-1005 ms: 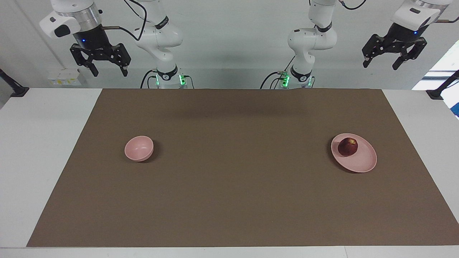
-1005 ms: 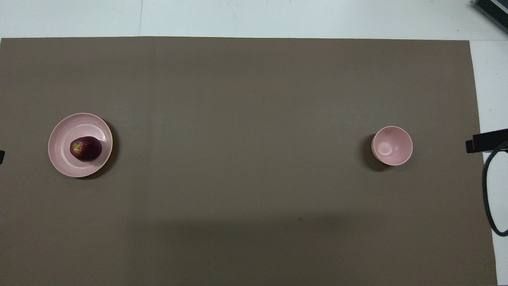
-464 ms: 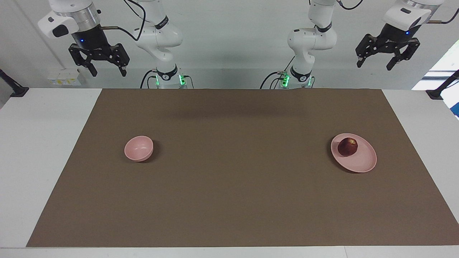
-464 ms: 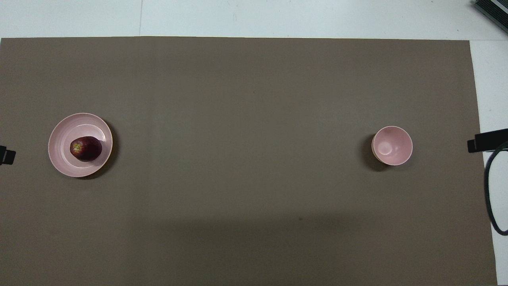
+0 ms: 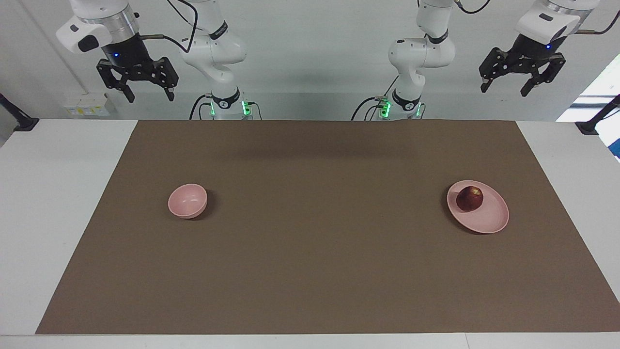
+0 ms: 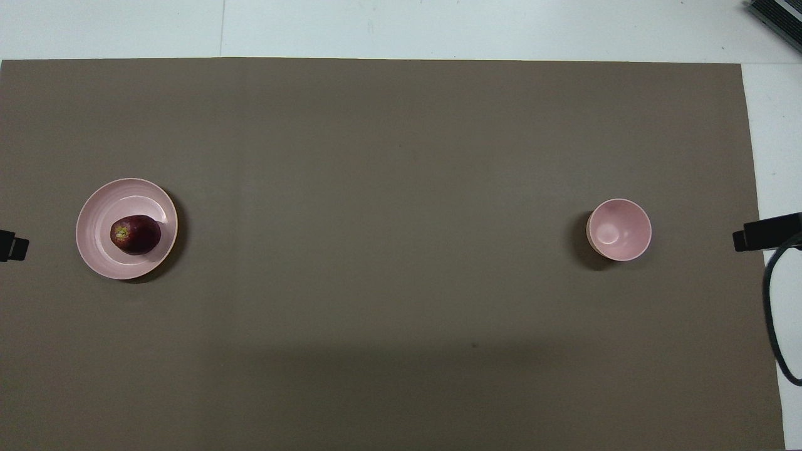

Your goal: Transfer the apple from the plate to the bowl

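Two Franka arms above a table covered by a brown mat [image 5: 310, 228]. The apple [image 5: 470, 198], dark red with a yellowish patch, rests on the pale pink plate [image 5: 489, 220] toward the left arm's end of the table, seated off-centre on the part of the plate nearer the robots. The small deep pink bowl [image 5: 187, 200] stands empty toward the right arm's end, well apart from the plate. The left gripper [image 5: 521, 81] hangs high above the table edge at its own end, fingers spread and holding nothing. The right gripper [image 5: 136, 86] hangs likewise at the other end, fingers spread and empty. Neither is near any object; the transfer is not yet begun.

Handling, as judged: the apple is firm and rigid, moderately light, with a smooth waxy skin that may slip or roll between two narrow fingers. In the overhead view it lies on its side, the yellowish stem or blossom end [image 6: 121, 233] facing sideways toward the left arm's end. The surest hold is across the widest girth, fingers descending from above on either side and closing level with the middle. The plate is shallow, so its rim should not obstruct the fingertips. Excess force could bruise the fruit.
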Action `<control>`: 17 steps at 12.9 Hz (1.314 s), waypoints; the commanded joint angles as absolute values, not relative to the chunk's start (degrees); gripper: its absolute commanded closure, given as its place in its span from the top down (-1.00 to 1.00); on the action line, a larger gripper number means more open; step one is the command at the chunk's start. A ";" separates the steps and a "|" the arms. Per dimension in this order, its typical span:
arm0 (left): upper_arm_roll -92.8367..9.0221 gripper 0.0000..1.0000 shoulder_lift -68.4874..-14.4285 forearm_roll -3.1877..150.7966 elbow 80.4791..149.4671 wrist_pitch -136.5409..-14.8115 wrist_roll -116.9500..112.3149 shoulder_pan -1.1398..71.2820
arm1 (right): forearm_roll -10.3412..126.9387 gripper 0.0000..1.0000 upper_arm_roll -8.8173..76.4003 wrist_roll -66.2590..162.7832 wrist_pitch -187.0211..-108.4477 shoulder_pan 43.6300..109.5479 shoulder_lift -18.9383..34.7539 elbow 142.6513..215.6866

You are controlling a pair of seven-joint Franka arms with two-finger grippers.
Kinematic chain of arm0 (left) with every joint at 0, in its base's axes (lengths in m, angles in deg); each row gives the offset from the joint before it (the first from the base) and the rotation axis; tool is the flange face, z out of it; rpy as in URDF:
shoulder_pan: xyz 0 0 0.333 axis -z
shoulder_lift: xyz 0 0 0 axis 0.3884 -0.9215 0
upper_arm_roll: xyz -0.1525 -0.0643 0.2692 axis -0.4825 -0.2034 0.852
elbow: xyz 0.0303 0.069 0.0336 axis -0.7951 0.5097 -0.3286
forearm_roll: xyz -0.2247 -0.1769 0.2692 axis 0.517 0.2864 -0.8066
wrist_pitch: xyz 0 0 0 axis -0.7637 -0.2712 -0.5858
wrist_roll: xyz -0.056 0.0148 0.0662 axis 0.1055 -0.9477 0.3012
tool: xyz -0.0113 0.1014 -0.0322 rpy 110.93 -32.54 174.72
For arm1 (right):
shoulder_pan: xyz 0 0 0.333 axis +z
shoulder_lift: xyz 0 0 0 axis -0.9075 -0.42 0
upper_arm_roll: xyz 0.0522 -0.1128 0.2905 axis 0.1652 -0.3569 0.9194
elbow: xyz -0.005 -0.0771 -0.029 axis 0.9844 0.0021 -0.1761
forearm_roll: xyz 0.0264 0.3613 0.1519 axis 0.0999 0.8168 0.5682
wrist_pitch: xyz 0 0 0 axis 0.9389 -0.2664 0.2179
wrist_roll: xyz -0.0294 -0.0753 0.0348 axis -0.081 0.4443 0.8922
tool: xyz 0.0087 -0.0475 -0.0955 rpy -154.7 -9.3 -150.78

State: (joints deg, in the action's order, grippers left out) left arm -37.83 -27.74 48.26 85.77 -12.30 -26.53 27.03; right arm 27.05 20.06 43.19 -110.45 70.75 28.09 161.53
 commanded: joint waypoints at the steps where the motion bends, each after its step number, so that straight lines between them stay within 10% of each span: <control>1: -37.47 1.00 -25.34 49.11 90.05 -16.12 -26.64 27.60 | 27.89 1.00 20.35 44.92 -109.59 70.09 28.79 161.55; 17: -34.66 1.00 -28.66 50.51 124.25 -62.70 -35.07 24.97 | 27.97 1.00 20.26 44.75 -109.68 70.17 29.05 161.90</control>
